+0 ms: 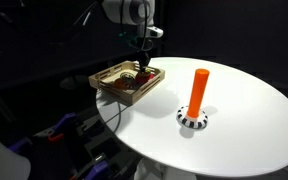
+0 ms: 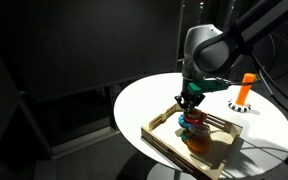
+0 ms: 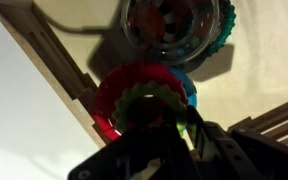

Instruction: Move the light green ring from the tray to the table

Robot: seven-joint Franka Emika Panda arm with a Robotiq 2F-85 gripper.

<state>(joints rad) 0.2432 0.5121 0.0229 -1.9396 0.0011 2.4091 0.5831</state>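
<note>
The light green ring (image 3: 144,97) lies on top of a red ring (image 3: 112,95) inside the wooden tray (image 1: 108,79), with a blue ring (image 3: 187,92) under them. In the wrist view my gripper (image 3: 184,130) is down at the ring. One dark finger fills the ring's hole and the other sits just outside its rim, so the jaws look shut on the rim. In both exterior views the gripper (image 1: 141,66) (image 2: 191,110) reaches straight down into the tray (image 2: 160,135) over the pile of rings.
The tray sits at the edge of a round white table (image 1: 246,135). An orange peg (image 1: 198,88) on a checkered base (image 1: 192,121) stands apart from the tray; it also shows in an exterior view (image 2: 246,86). A dark teal ring (image 3: 176,28) lies beside the stack. Tray slats (image 3: 54,60) run close by.
</note>
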